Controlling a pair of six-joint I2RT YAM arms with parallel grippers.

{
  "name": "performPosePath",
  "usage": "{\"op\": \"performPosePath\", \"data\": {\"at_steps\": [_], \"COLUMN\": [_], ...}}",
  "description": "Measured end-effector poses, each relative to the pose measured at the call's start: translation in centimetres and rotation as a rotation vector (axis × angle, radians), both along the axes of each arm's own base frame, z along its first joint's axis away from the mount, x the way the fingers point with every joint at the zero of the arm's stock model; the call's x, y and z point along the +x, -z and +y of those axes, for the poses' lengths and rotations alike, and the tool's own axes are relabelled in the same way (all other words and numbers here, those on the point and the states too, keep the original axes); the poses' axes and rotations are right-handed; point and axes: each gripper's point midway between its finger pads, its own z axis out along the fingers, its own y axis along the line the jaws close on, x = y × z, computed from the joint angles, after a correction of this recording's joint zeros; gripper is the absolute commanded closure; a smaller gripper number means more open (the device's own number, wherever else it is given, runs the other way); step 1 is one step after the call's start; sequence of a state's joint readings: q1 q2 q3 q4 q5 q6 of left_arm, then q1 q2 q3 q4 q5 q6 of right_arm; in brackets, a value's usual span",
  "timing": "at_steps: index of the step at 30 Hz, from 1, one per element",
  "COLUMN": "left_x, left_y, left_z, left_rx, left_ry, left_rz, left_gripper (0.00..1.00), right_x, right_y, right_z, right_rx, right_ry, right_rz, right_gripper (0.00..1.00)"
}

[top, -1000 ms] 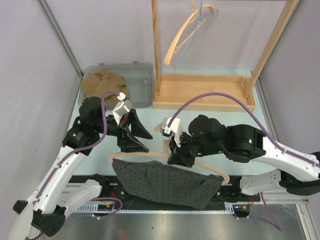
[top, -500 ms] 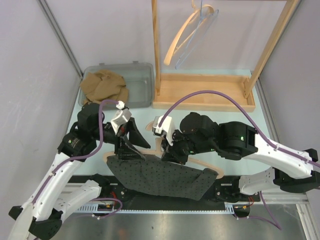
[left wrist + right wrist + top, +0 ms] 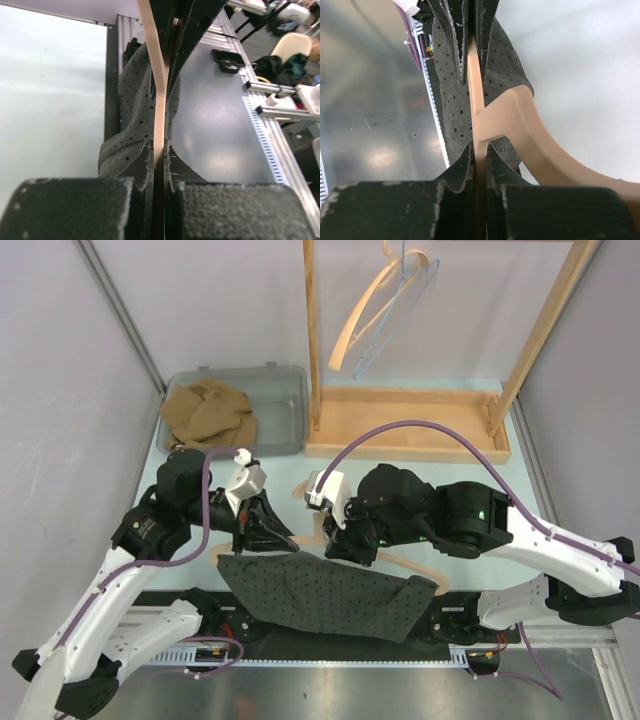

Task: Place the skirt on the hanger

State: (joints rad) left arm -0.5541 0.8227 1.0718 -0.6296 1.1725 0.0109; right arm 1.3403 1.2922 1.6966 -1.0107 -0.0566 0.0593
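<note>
Your left tool [image 3: 262, 535] is clamped tight on the thin edge of the tan hanger [image 3: 520, 120], a little left of that hanger's middle. In the left wrist view the tan strip runs straight between the 2 black fingers [image 3: 192, 30], with no gap showing on either side.

Your right tool [image 3: 345, 545] is closed just as tightly on the same hanger, close to its middle. The right wrist view shows the tan edge pinched between the fingers, and the hanger's curved shoulder sweeps off to the right.

The skirt [image 3: 325, 595], dark grey with small dots, is on the hanger between and below the 2 tools. Its fabric hangs below the bare edge of the hanger right beside each set of fingers. From above you see it hanging down from the hanger across the near edge of the tabletop [image 3: 285, 468] and over the black rail there. The hanger's right tip pokes out past the skirt's right corner.

At the far left of the tabletop sits a clear bin [image 3: 285, 400] holding a crumpled brown cloth [image 3: 205, 415]. To its right stands a wooden rack [image 3: 405, 435], and 2 spare hangers [image 3: 375, 315] hang from its top.
</note>
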Motion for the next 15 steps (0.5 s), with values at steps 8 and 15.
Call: {"op": "performPosePath", "data": {"at_steps": [8,15], "left_x": [0.5,-0.2], "left_y": [-0.2,-0.7], "left_z": [0.6,2.0], "left_rx": [0.031,0.073], "left_ry": [-0.073,-0.131], "left_rz": [-0.089,-0.120], "left_gripper": [1.00,1.00], "right_x": [-0.2,-0.4], "right_y": [-1.2,-4.8], "right_z": [0.3,-3.2], "right_rx": [0.062,0.239], "right_ry": [-0.012,0.005], "right_rz": [-0.007,-0.014], "right_gripper": [0.36,0.32]}}
